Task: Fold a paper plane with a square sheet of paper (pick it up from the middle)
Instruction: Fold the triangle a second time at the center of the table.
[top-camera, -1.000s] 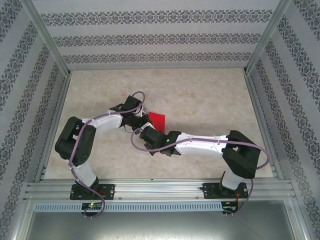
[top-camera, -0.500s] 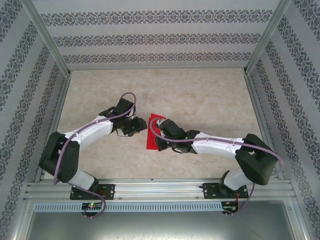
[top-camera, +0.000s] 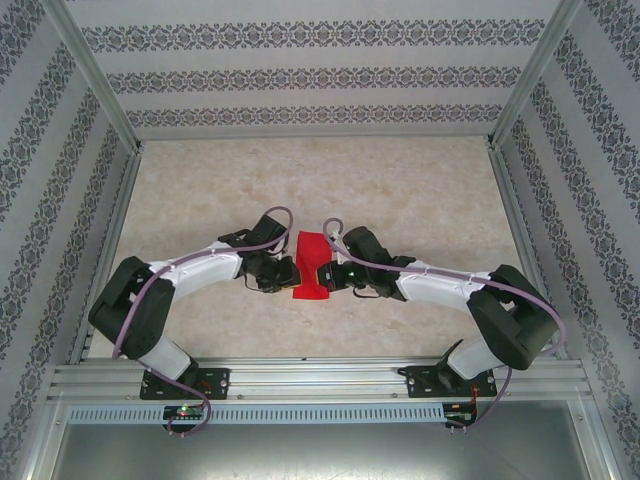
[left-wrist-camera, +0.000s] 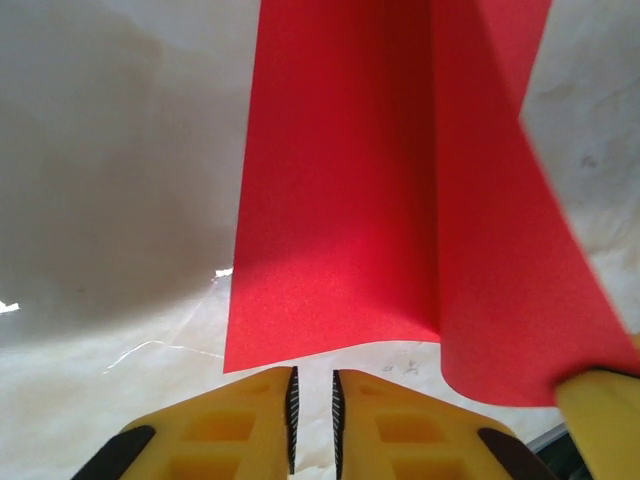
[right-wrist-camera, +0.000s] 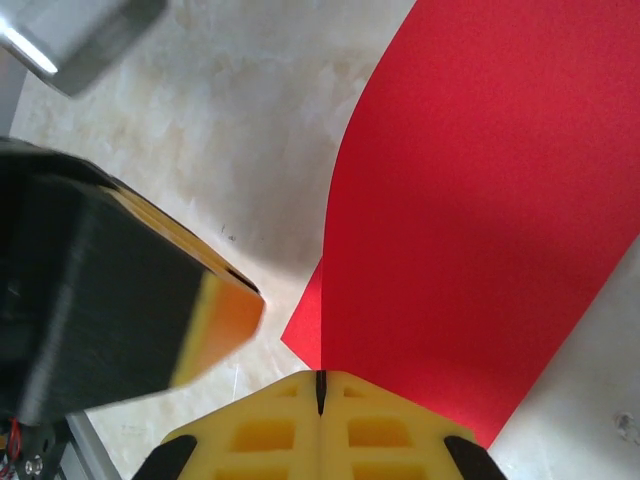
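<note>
So my right jaws are clamping fully shut on one edge of the square sheet of paper (top-camera: 310, 268), which is lying between my two arms on the middle of the worktop (top-camera: 420, 190), with only that side lifted. It's bending along a lengthwise crease, one half flopping. My left jaws are sitting just beside its other edge, parted by only a thin slit, gripping nothing.

left gripper (top-camera: 287, 272) now in against the bowed red paper (top-camera: 311, 262)
</note>
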